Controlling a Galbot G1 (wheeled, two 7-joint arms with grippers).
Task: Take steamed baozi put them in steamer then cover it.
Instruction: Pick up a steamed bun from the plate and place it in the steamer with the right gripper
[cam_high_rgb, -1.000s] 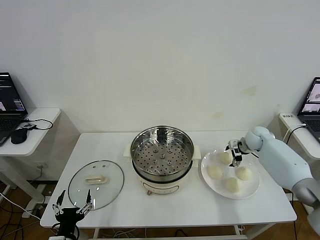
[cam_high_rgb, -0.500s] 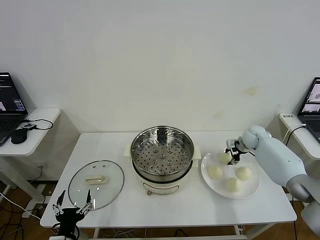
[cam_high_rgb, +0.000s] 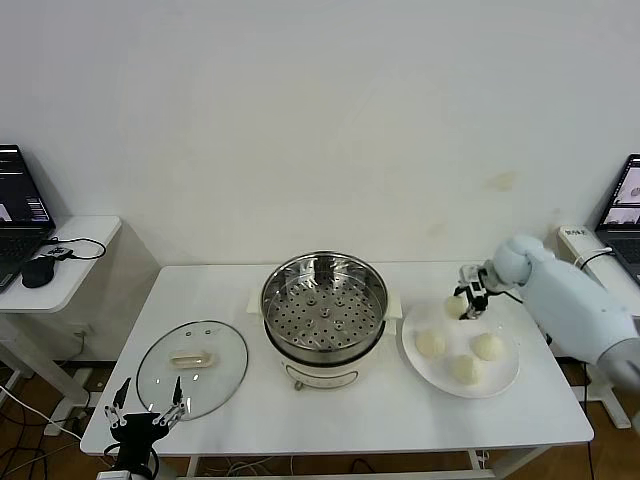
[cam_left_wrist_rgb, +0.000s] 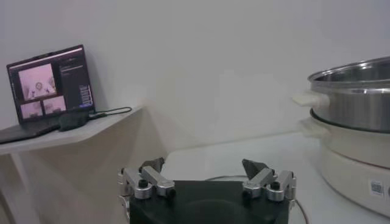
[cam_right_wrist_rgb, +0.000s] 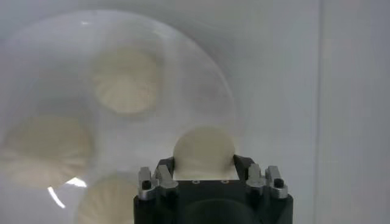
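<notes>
Three baozi (cam_high_rgb: 461, 356) lay on the plate (cam_high_rgb: 505, 378) near the desk's right edge, right gripper (cam_high_rgb: 468, 300) clamped on a fourth baozi (cam_high_rgb: 456, 306) above the plate, left gripper (cam_high_rgb: 148, 416) spread apart at the front-left corner.

Right arm (cam_high_rgb: 570, 305): smooth pale grey-white shell, rounded ball-like wrist joint, grey elbow section. Right claw (cam_high_rgb: 470, 297): black body, silver metal finger links with dark screws. Left claw (cam_high_rgb: 148, 418): black base, slim dark fingers with silver hinge blocks.
</notes>
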